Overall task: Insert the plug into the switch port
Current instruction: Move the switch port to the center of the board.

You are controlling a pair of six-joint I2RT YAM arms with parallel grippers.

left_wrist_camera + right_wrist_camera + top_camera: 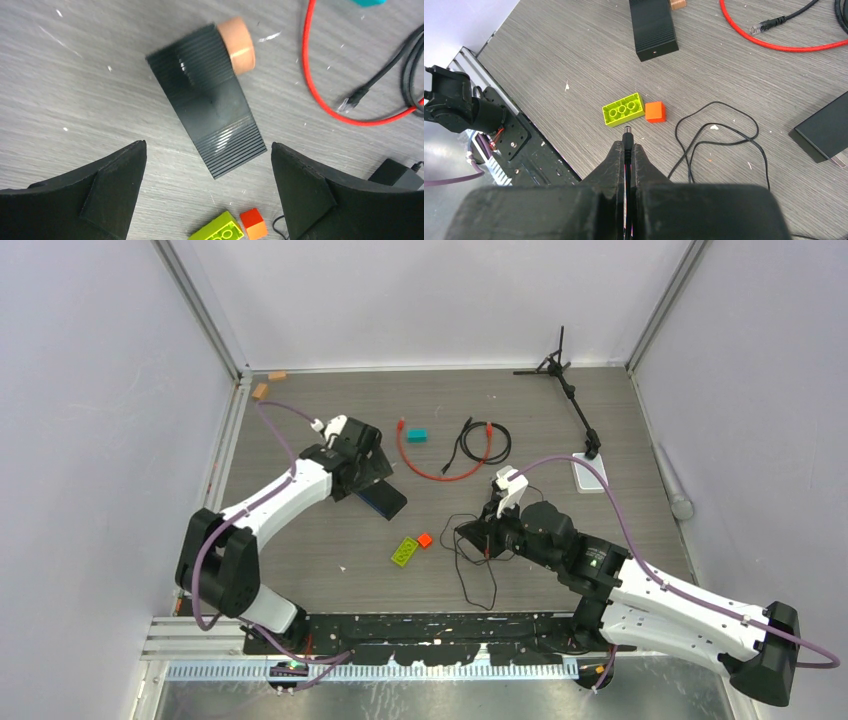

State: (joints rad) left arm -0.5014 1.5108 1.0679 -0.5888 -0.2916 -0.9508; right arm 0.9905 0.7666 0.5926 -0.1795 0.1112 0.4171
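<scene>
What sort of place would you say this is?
Probably a robotics lab test cell: a table walled by plain white panels, two robot arms bolted at its edge, and a green toy brick.

Top view: fixed high behind the near edge of the grey wood-grain table (330,540), looking down across all of it. Left wrist view: close above the dark ribbed rectangular box (210,115), facing down at a slant. Right wrist view: low at near right, slanting down toward the left. All three share the box, the lime-green studded brick (623,109) and the thin red cable (320,85).
</scene>
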